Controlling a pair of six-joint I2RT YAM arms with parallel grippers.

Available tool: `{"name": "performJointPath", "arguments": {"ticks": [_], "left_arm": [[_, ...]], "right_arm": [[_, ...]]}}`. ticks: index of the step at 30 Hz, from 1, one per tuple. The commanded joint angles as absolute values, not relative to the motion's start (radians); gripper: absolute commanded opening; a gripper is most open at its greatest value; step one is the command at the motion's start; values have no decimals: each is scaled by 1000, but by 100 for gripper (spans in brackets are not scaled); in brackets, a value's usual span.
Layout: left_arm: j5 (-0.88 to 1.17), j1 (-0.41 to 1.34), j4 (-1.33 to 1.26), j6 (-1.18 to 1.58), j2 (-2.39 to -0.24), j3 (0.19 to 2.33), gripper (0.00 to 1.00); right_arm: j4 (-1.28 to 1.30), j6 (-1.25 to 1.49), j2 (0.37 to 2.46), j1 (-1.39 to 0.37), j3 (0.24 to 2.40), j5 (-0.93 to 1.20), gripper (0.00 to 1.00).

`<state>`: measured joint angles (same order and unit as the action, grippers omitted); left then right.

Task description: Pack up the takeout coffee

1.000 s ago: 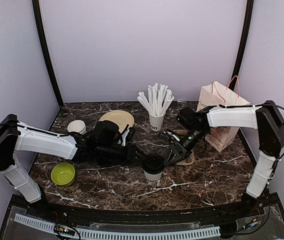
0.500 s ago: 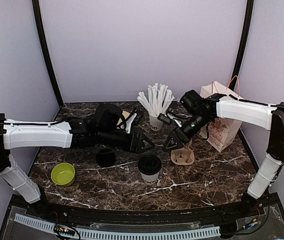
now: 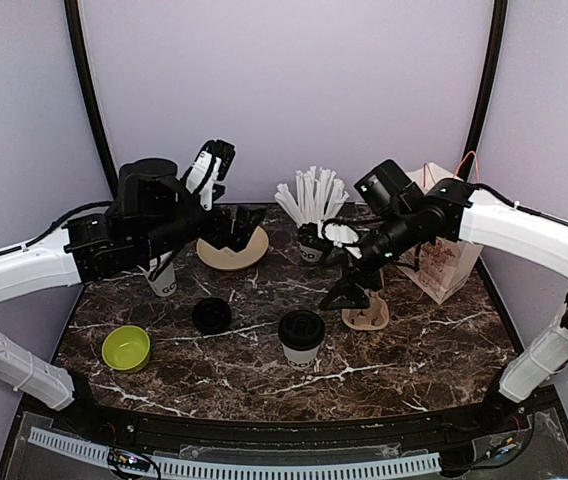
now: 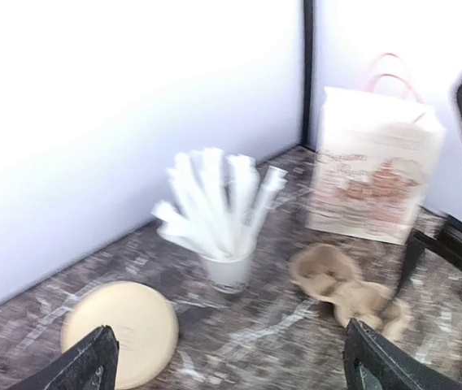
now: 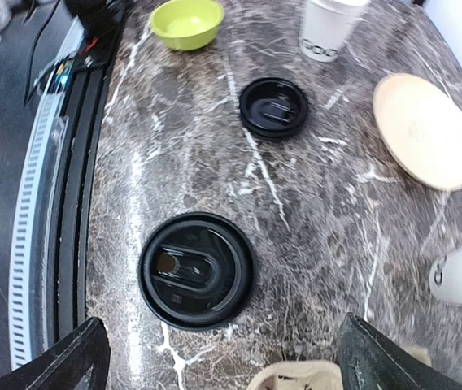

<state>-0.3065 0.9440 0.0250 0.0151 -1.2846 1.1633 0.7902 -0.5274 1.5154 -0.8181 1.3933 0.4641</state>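
Observation:
One takeout coffee [image 3: 301, 335], a small white cup under a round black lid, stands alone near the table's middle front; the right wrist view looks down on its lid [image 5: 197, 270]. My right gripper [image 3: 332, 265] hangs open above and behind it, over the cardboard cup carrier [image 3: 366, 312], with nothing between its fingers [image 5: 60, 366]. Raised high at the back left, my left gripper [image 3: 236, 228] is also open and empty, above the tan plate [image 3: 232, 250]. In the left wrist view its fingertips [image 4: 76, 366] frame the plate [image 4: 121, 329] and the carrier [image 4: 349, 288].
A loose black lid [image 3: 211, 316] lies left of the coffee. A lidless white cup [image 3: 161, 275] and a green bowl [image 3: 126, 347] are at the left. A cup of white straws [image 3: 314, 215] stands at the back, a printed paper bag [image 3: 444, 240] at the right.
Both grippers have let go beside the lidded cup, opened wide and pulled away. The left arm rose up and back, the right rose toward the carrier. The cup stays put.

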Motion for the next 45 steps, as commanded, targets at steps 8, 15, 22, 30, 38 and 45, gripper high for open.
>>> {"name": "performJointPath", "arguments": {"ticks": [8,15,22,30,38,45], "left_arm": [[-444,831,-192,-67,-1129,957,99],[-457,831,-180,-96,-1114,956,99],[-467,829,-176,-102,-1115,957,99],[-468,828,-170,-100,-1128,962,99],[-471,812,-153,-105,-1121,973,99],[-493,804,-154,-111,-1095,973,99]], "right_arm": [[823,-647,1691,-970,1479,304,99],[846,-632,1764,-981,1525,288,99],[882,-634,1794,-989,1520,312,96],[871,-612,1816,-989,1521,296,82],[904,-608,1865,-987,1619,276,65],[881,-565,1912,-927,1739,237,62]]}}
